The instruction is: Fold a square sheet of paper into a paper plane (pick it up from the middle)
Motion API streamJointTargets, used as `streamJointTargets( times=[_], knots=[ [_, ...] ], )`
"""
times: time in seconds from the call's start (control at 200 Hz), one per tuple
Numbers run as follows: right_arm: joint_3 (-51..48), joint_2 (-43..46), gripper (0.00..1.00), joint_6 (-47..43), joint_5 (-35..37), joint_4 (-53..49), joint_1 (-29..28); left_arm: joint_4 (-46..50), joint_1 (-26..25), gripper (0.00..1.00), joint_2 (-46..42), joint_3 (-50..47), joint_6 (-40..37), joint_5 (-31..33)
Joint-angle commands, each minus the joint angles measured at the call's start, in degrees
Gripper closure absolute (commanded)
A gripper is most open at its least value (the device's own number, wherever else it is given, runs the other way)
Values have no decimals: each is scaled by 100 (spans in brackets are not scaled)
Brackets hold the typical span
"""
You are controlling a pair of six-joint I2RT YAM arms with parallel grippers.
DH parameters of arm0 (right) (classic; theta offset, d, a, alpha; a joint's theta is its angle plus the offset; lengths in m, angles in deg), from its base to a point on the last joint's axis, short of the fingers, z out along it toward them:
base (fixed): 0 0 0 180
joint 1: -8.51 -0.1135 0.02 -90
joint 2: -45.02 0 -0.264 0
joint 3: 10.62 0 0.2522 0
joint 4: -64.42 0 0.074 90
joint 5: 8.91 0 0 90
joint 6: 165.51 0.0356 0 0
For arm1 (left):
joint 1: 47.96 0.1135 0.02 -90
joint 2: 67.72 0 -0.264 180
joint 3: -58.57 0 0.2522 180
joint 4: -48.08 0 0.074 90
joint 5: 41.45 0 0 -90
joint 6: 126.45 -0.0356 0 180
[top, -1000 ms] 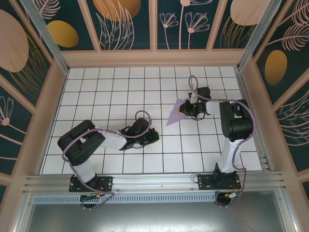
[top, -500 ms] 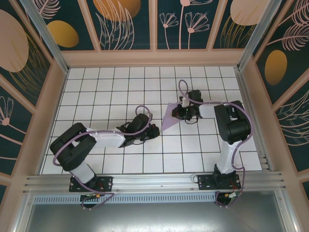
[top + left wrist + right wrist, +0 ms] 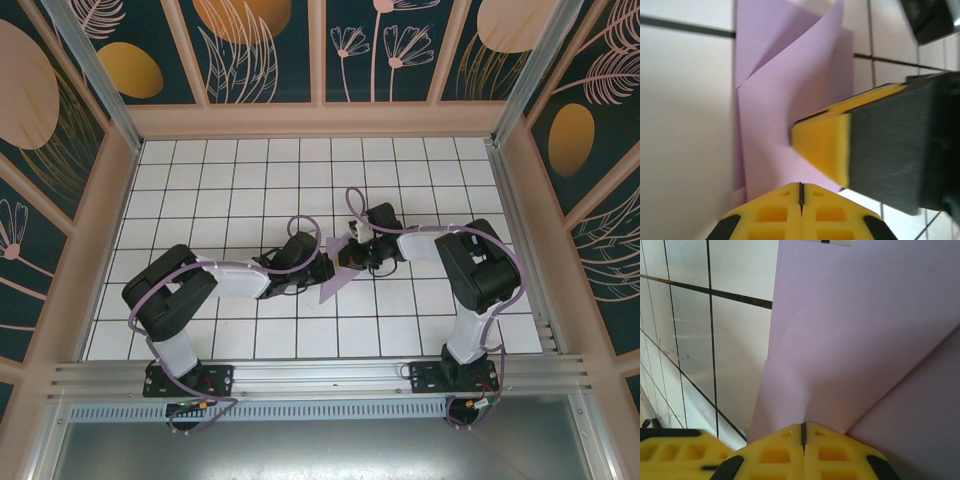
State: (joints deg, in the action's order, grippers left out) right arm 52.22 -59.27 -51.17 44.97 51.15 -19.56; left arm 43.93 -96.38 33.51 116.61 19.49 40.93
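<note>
The two grippers meet over the middle of the table [image 3: 200, 180], somewhat closer to its near edge than its far one. The left gripper [image 3: 314, 270] reaches in from the left and the right gripper [image 3: 352, 257] from the right, with the paper [image 3: 330, 285] between them.

From the top view the paper is a folded, pointed lavender shape. Its tip aims toward the near left and its wider end lies up by the right gripper.

In the right wrist view the right gripper [image 3: 802, 432] is closed, its yellow tips pressed together. The paper [image 3: 850, 340] fans out straight from the seam between them, so it is pinching the paper. A crease runs from the tips, and a second layer overlaps at the lower right. White tiles of the table [image 3: 740, 315] show to the left.

In the left wrist view the left gripper [image 3: 800, 192] is also closed, tips together. The paper [image 3: 770, 100] comes right down to them, but whether they pinch it cannot be told. The layers stand apart here, one flap curving away from the other. A yellow-tipped finger [image 3: 822, 145] of the right gripper presses against the paper from the right.

Whether the paper touches the table cannot be told.
</note>
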Motion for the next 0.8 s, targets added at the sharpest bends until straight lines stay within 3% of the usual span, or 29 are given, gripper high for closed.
streamJointTargets(
  times=[0.0, 0.25, 0.636, 0.796],
  knots=[
    [103, 95, 100, -71, -137, -154, 3, 77, 9, 99, 203, 82, -26, -216],
    [274, 1, 100, -243, -27, -115, 104, 394, 9, 100, 260, -45, 22, -140],
    [734, -597, 100, -316, 127, -124, 747, 507, 5, 100, 316, -216, 95, -227],
    [702, -363, 100, -415, -30, -81, 684, 509, 4, 100, 324, -191, 97, -240]
  ],
)
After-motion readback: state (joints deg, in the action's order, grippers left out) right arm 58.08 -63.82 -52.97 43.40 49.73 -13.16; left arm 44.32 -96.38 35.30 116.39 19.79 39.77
